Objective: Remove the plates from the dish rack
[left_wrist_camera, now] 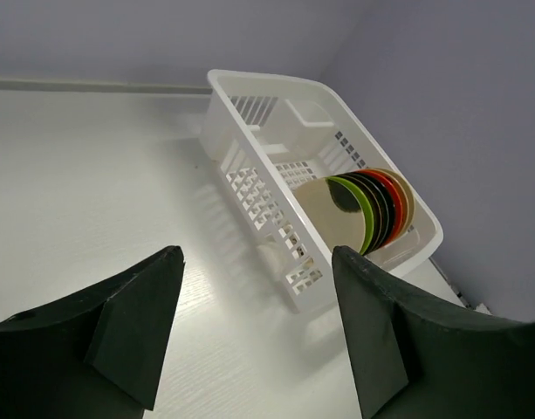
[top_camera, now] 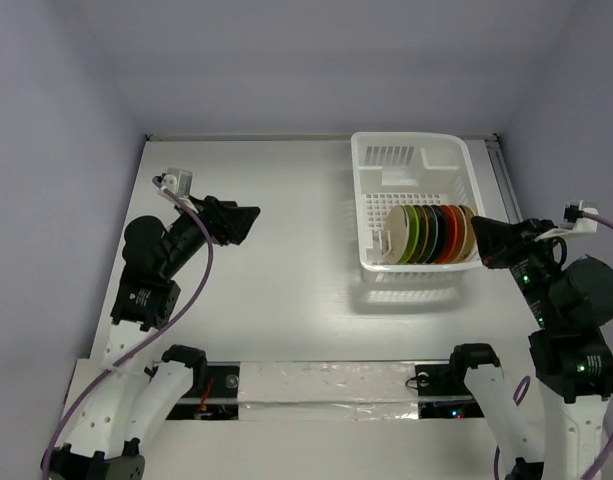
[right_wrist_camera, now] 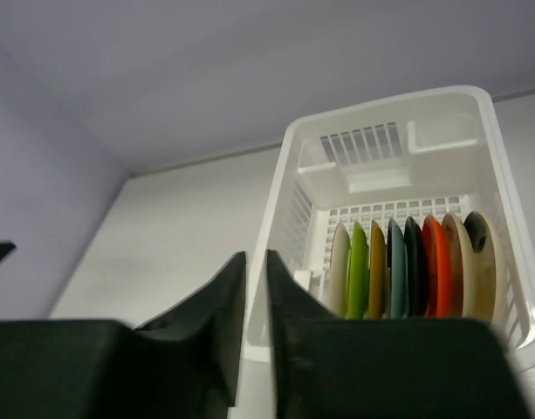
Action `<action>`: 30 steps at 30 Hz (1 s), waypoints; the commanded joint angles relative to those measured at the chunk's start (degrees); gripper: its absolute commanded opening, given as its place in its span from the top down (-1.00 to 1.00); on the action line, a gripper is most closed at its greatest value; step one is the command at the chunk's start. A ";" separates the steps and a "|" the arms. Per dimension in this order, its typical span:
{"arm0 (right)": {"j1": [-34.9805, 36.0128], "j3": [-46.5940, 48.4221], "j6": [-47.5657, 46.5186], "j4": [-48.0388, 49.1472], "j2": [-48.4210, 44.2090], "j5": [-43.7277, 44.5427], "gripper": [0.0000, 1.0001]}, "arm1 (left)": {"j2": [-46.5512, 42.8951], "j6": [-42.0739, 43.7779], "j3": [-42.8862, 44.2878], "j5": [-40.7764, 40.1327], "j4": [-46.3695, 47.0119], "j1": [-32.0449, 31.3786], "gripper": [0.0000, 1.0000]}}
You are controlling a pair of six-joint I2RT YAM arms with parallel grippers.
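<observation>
A white dish rack (top_camera: 406, 137) is seen on the right half of the white table (top_camera: 286, 260). The plates (top_camera: 431, 233) are stood on edge in a close row across its near end, cream at the left, then lime green, dark, orange-red, and tan at the right. The right gripper (top_camera: 478, 240) is held just beside the rack's right wall, at the tan end; contact cannot be made out. The left gripper (top_camera: 246, 222) is held over bare table, well apart from the rack
</observation>
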 commanded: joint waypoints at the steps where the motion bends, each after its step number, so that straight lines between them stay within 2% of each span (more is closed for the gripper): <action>1: -0.35 0.09 1.66 1.96 1.90 -7.93 0.80 | 0.61 -0.16 1.27 2.25 2.24 -0.17 -0.30; 2: -0.35 -0.78 2.19 2.57 3.56 -10.29 1.00 | 0.79 -0.16 0.83 2.86 2.41 -0.17 -0.22; 4: -0.35 -1.76 2.55 4.33 5.33 -14.17 1.00 | 0.53 -0.08 0.48 2.87 2.50 -0.17 -0.10; 6: 1.57 -2.90 2.90 5.82 7.43 -13.05 1.00 | -0.09 0.01 -0.22 3.83 2.93 -0.17 0.02; 9: 7.19 -1.94 2.64 5.39 11.55 -6.83 1.00 | -0.62 -0.60 -2.16 4.45 3.73 -0.17 0.25; 10: 13.56 -1.67 2.81 5.30 12.88 -0.10 1.00 | -0.53 -0.52 -2.42 4.36 3.47 -0.17 0.35; 11: 17.11 -1.15 3.16 4.95 14.37 3.97 1.00 | 0.17 -0.25 -2.86 4.45 2.77 -0.17 0.64; 12: 23.49 -0.01 3.25 3.56 18.13 12.27 1.00 | 1.04 0.10 -2.86 4.19 1.37 -0.17 0.96; 15: 28.65 1.66 3.78 -0.13 23.60 23.05 1.00 | 1.84 0.89 -2.77 1.99 -0.84 -0.17 1.00; 16: 29.18 1.84 3.69 -0.67 26.23 27.52 1.00 | 1.84 0.89 -3.04 1.73 -0.93 -0.17 1.00; 20: 29.18 0.27 3.35 -1.29 29.58 36.08 1.00 | 0.88 1.24 -5.58 -0.11 -2.94 -0.17 1.00; 22: 29.18 0.61 2.64 -2.43 32.04 37.22 0.85 | 0.79 1.42 -6.72 -1.00 -3.13 -0.17 1.00; 23: 29.18 1.48 2.99 -3.04 34.84 37.58 0.65 | 1.22 1.24 -7.34 -1.08 -3.47 -0.17 0.86; 24: 29.18 1.58 3.08 -3.14 36.00 37.84 0.54 | 1.49 1.59 -7.08 -1.00 -4.00 -0.17 0.79; 26: 29.18 1.58 2.90 -2.96 37.85 39.16 0.44 | 1.67 1.60 -7.17 -1.00 -4.27 -0.17 0.59; 30: 29.18 1.84 3.08 -2.17 40.75 40.83 0.34 | 0.71 1.77 -7.34 -1.96 -5.50 -0.17 0.35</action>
